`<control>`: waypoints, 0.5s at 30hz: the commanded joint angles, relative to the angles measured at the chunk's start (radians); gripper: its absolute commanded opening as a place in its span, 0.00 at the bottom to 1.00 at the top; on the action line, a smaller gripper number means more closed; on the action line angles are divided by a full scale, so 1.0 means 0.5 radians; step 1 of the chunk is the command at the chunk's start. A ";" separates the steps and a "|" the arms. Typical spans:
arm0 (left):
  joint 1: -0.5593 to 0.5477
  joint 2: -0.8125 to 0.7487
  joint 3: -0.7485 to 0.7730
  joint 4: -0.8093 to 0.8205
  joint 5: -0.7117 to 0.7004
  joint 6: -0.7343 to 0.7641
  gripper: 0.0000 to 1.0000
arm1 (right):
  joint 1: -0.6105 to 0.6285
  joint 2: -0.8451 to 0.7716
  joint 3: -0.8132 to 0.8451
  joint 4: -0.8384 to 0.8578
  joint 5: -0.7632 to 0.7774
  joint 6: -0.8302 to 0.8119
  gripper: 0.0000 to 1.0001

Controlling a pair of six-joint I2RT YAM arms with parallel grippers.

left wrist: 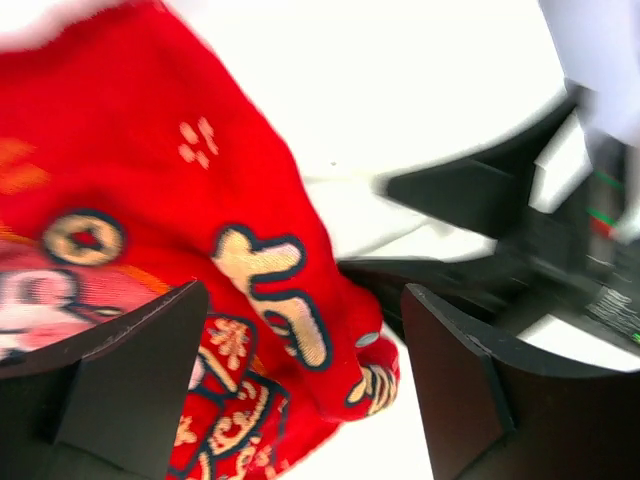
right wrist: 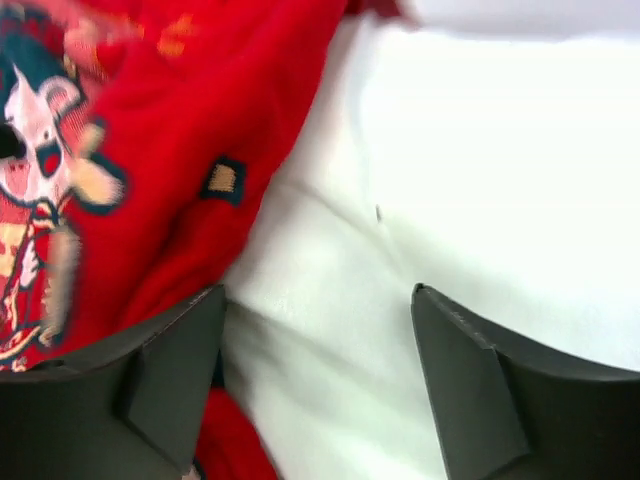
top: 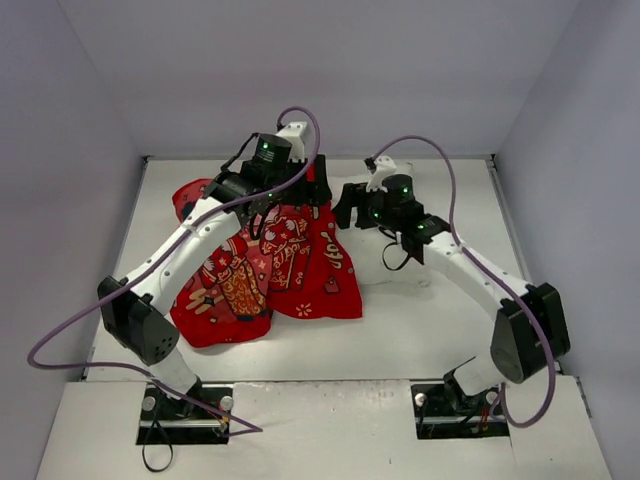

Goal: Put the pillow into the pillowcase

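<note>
The red pillowcase (top: 270,270) with cartoon figures and gold characters lies crumpled at the table's centre-left. My left gripper (top: 308,192) hangs over its far right corner, jaws wide open and empty. In the left wrist view (left wrist: 305,390) that red corner (left wrist: 330,330) lies between and below the fingers. My right gripper (top: 350,208) sits just right of that corner, open. In the right wrist view (right wrist: 318,390) its fingers straddle soft white fabric, the pillow (right wrist: 400,250), which meets the red cover (right wrist: 150,130) on the left. The pillow does not show clearly in the top view.
The white table (top: 430,300) is boxed in by grey walls at the back and both sides. Purple cables loop off both arms. The right gripper's black fingers (left wrist: 470,190) show close by in the left wrist view.
</note>
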State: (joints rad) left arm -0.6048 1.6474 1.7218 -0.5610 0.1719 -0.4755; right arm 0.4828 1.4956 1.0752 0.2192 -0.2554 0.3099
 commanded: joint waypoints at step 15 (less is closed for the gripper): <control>-0.128 0.622 0.655 -0.163 -0.558 0.196 0.74 | -0.398 0.147 -0.073 -0.184 -0.139 0.101 0.91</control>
State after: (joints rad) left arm -0.6693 1.9625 1.9656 -0.6300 -0.0525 -0.4183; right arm 0.2646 1.5631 1.0630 0.1165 -0.2333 0.3149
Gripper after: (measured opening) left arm 0.745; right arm 0.923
